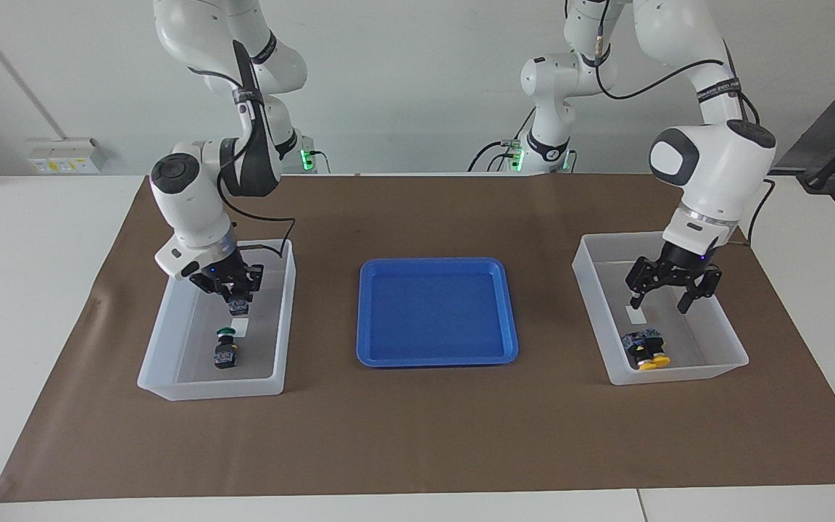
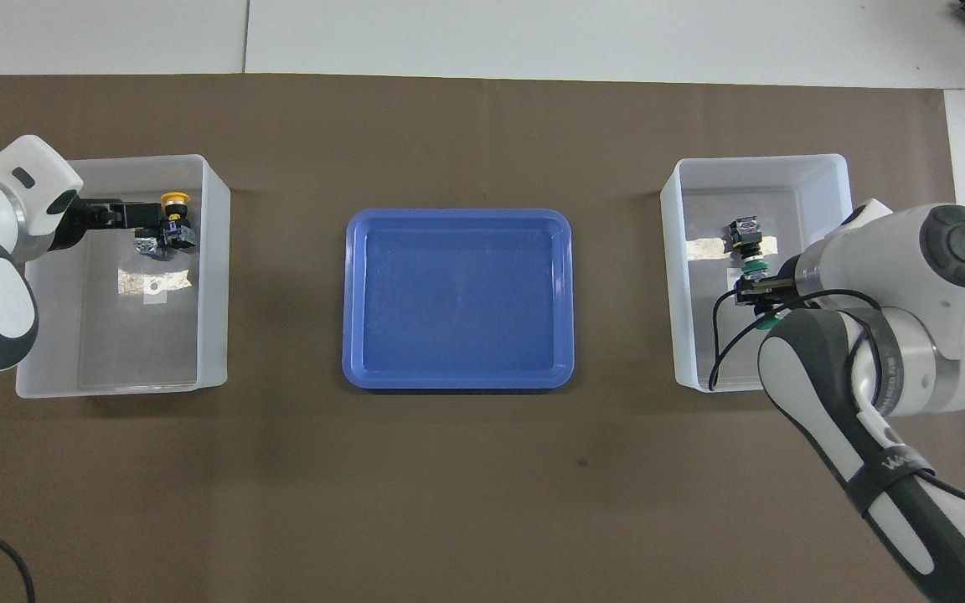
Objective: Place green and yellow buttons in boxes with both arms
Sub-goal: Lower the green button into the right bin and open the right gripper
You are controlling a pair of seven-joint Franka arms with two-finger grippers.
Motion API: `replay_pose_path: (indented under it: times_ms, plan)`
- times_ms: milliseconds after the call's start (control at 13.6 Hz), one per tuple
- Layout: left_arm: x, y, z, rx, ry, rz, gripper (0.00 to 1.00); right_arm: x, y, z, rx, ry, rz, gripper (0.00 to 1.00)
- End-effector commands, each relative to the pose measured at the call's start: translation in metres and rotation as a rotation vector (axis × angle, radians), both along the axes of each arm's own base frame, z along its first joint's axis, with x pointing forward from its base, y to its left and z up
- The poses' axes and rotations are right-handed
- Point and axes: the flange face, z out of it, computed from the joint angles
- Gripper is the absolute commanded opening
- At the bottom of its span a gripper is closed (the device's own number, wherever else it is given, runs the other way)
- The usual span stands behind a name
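Facing view: the right pincer (image 1: 238,296) is gripping a green-capped button (image 1: 238,306) low inside its box (image 1: 283,319) above another (image 1: 225,348), needing a gentle release, while the left pincer (image 1: 671,292) is hanging spread and empty over yellow buttons (image 1: 647,350) in the other box (image 1: 591,297).

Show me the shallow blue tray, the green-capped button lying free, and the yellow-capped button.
shallow blue plastic tray (image 1: 437,313), facing view, bare floor.
green-capped push button (image 1: 226,347), facing view, black body, in the translucent white bin (image 1: 272,366).
yellow-capped push button (image 2: 173,198), overhead view, round cap.
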Motion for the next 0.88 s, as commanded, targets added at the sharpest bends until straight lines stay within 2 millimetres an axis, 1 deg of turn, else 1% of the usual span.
replay_pose_path:
  times_ms: [0, 74, 147, 221, 294, 368, 515, 588, 662, 735, 809]
  plan:
    - [-0.033, -0.018, 0.024, 0.007, 0.047, -0.062, 1.00, -0.002, -0.006, -0.009, 0.023, -0.009, -0.013, 0.62]
    - [-0.037, -0.027, 0.033, 0.037, 0.059, -0.075, 1.00, -0.001, -0.006, -0.010, 0.023, -0.008, -0.016, 0.95]
    - [-0.040, -0.038, 0.041, 0.066, 0.070, -0.067, 1.00, 0.000, -0.004, -0.005, 0.024, -0.015, -0.017, 1.00]
    - [-0.040, -0.047, 0.050, 0.087, 0.079, -0.056, 1.00, 0.004, -0.001, 0.007, 0.026, -0.036, -0.014, 1.00]
    - [-0.039, -0.051, 0.063, 0.103, 0.095, -0.067, 1.00, 0.009, 0.000, 0.023, 0.028, -0.058, -0.018, 1.00]
    - [-0.036, -0.052, 0.081, 0.115, 0.113, -0.073, 1.00, 0.011, 0.002, 0.038, 0.031, -0.073, -0.028, 1.00]
    - [-0.032, -0.049, 0.117, 0.121, 0.140, -0.072, 1.00, 0.014, 0.010, 0.073, 0.039, -0.103, -0.073, 1.00]
    - [-0.031, -0.049, 0.130, 0.123, 0.154, -0.074, 1.00, 0.014, 0.014, 0.091, 0.042, -0.109, -0.086, 1.00]
    - [-0.031, -0.048, 0.148, 0.124, 0.152, -0.075, 1.00, 0.015, 0.018, 0.105, 0.042, -0.107, -0.084, 1.00]
    - [-0.031, -0.046, 0.162, 0.124, 0.161, -0.073, 1.00, 0.015, 0.023, 0.124, 0.045, -0.116, -0.079, 1.00]
    - [-0.027, -0.044, 0.168, 0.124, 0.178, -0.070, 1.00, 0.013, 0.029, 0.141, 0.044, -0.115, -0.083, 1.00]
